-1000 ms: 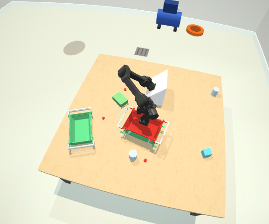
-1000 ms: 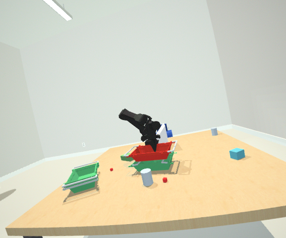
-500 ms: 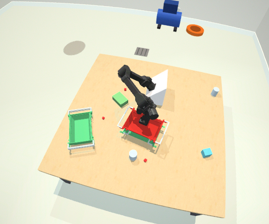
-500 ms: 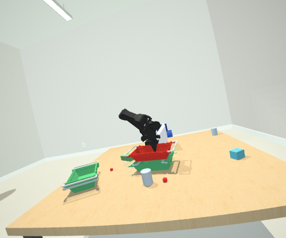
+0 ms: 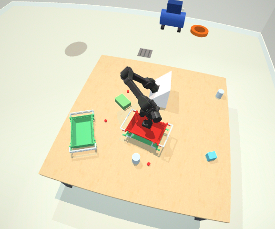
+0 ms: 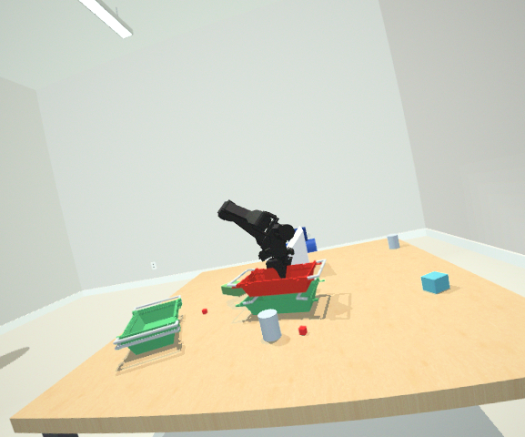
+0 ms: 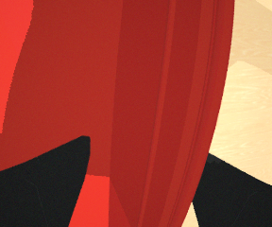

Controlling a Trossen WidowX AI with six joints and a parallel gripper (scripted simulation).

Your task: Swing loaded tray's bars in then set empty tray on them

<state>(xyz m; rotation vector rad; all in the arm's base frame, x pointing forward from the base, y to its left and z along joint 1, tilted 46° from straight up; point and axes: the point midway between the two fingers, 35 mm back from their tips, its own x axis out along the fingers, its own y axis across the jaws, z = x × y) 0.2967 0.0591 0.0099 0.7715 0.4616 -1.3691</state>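
A red tray (image 5: 134, 126) (image 6: 277, 285) sits on top of a green tray (image 5: 142, 141) (image 6: 285, 303) near the table's middle. It stays above the green one, and its own white wire bars (image 5: 123, 122) stick out over its ends. The green tray's load is hidden under it. My gripper (image 5: 146, 124) (image 6: 281, 271) (image 7: 139, 149) is open. Its fingers straddle the red tray's far long wall (image 7: 164, 101), which runs between them with gaps at both sides.
A second green tray (image 5: 71, 130) (image 6: 149, 336) lies empty at the left. A green flat block (image 5: 122, 100), a white wedge (image 5: 162, 88), a white cylinder (image 5: 135, 158) (image 6: 269, 325), a cyan cube (image 5: 211, 155), a grey cylinder (image 5: 219, 93) and small red cubes (image 5: 148, 163) stand around.
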